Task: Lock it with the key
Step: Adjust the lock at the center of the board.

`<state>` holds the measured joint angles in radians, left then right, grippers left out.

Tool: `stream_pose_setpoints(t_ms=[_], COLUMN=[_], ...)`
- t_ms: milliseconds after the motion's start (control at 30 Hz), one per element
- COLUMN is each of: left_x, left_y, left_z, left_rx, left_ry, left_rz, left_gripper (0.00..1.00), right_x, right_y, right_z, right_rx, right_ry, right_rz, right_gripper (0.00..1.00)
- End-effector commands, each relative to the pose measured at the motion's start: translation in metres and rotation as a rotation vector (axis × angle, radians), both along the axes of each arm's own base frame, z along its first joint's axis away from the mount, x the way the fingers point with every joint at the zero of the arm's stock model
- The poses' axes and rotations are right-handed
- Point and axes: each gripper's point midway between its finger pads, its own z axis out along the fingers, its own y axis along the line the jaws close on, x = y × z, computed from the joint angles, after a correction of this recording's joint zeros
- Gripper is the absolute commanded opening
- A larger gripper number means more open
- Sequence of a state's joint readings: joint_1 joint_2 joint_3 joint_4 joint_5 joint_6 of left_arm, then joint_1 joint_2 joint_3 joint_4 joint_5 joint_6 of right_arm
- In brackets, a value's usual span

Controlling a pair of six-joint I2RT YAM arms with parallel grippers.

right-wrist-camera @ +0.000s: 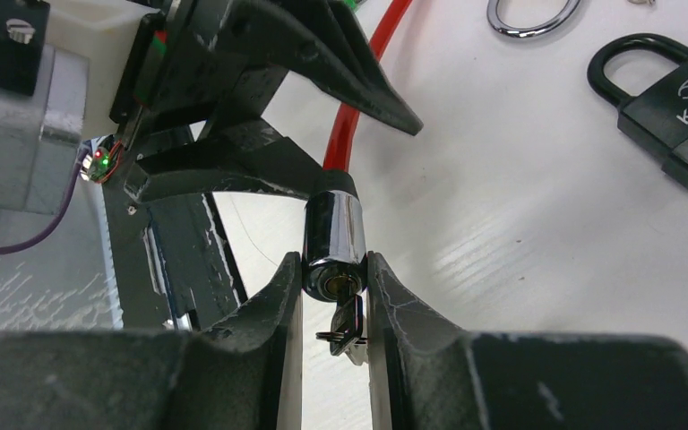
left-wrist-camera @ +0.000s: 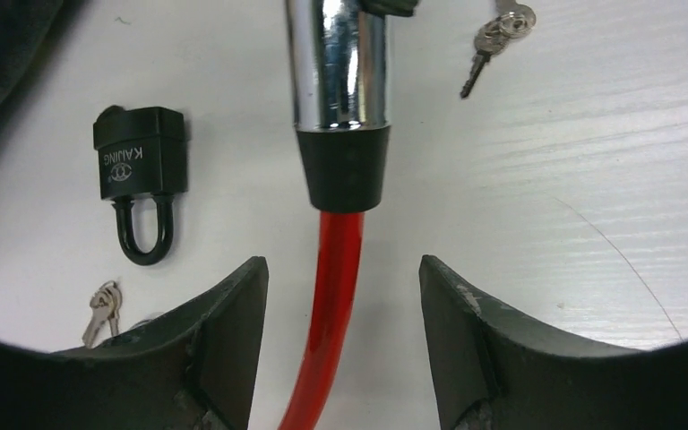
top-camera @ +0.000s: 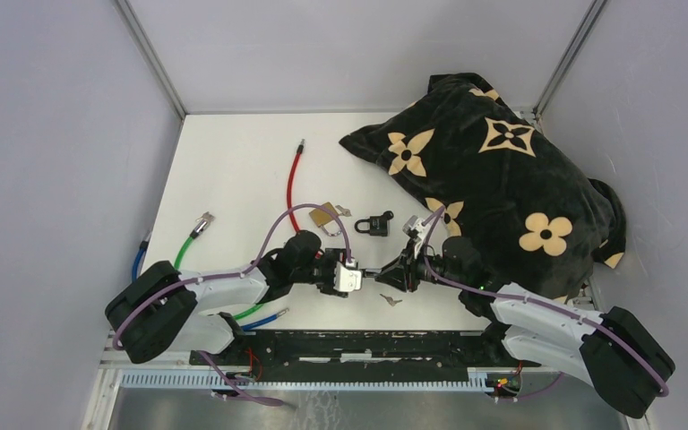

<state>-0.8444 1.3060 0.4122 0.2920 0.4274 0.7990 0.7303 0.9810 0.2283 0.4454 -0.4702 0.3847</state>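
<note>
I am pinching the chrome lock barrel [right-wrist-camera: 333, 235] of the red cable [right-wrist-camera: 358, 107] in my right gripper [right-wrist-camera: 333, 269], one finger on each side, holding it well above the table [right-wrist-camera: 537, 251]. The key [right-wrist-camera: 348, 330] is sitting in the keyhole at the barrel's end, tucked down between my right fingers. My left gripper [left-wrist-camera: 343, 269] is standing wide, straddling the cable just below the black collar [left-wrist-camera: 340, 170] and touching nothing.

So I am carrying the barrel on one grip alone, and that is what is worrying me. The chrome is looking slick, and I am judging that any twist on the key could spin the barrel in my fingers instead of turning the lock. The key is also lying deep in my right hand's gap, so my left fingers are risking a bump against the right ones, or knocking the key out, on the way in. Closing the left where it is now would only be gripping soft cable, which would twist. And the cable's free tip [top-camera: 301, 143] is lying well apart up the table, so I may be locking an empty barrel
</note>
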Motion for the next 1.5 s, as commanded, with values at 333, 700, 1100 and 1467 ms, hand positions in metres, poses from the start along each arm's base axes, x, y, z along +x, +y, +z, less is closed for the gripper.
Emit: stream_pose_setpoints(t_ms=[333, 700, 1100, 1467], left_x=[0.010, 0.013, 0.009, 0.007], left_y=[-0.006, -0.006, -0.011, -0.023], left_z=[0.028, 0.035, 0.040, 0.055], left_rx=[-0.060, -0.071, -0.075, -0.112], left_ry=[-0.057, -0.082, -0.116, -0.128], left_rz=[0.056, 0.060, 0.018, 0.004], left_gripper=[0.02, 0.02, 0.02, 0.02], right_x=[0.014, 0.006, 0.009, 0.007], right_y=[-0.003, -0.021, -0.011, -0.003], right_z=[0.050, 0.024, 0.026, 0.030], right_rx=[-0.094, -0.123, -0.039, 0.006], right_ry=[-0.124, 0.007, 0.012, 0.013], right_rz=[0.057, 0.050, 0.051, 0.079], right_gripper=[0.55, 0.45, 0.18, 0.04])
